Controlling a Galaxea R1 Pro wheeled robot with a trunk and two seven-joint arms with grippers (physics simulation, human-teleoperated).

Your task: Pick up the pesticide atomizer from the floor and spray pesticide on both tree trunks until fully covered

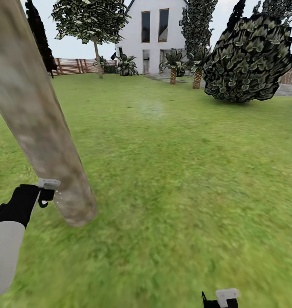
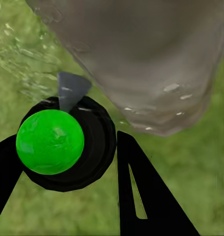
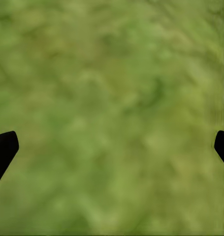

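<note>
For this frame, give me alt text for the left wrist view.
The left gripper holds the pesticide atomizer, green with a black collar, its grey nozzle aimed at the thick pale tree trunk near its base. Droplets speckle the bark; grass lies below.

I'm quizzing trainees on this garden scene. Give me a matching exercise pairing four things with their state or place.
Things:
1. left gripper
2. right gripper
3. tree trunk
4. white house

States or places:
A. far across the lawn
B. open over bare grass
C. shut on the green-topped atomizer
D. leaning column right beside the sprayer's nozzle

Pairs: 1-C, 2-B, 3-D, 4-A
</note>
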